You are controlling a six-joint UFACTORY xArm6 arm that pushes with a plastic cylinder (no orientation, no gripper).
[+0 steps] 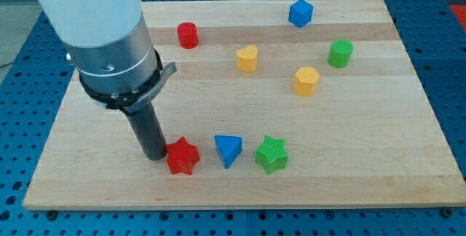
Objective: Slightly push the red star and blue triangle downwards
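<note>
Tip [155, 156] touching red star [182, 156] at table's [218, 192] 7 o'clock area.
Rod tool [148, 130] is seen holding nothing, pressed at the star's 9 o'clock side. Blue triangle [228, 149] lies just beside star at 3 o'clock, green star [271, 154] beyond it.

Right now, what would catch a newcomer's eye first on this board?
The big white and grey arm fills the view's upper left, and my tip sits against the red star's left side. Along the bottom runs a row: red star, blue triangle, green star.
</note>
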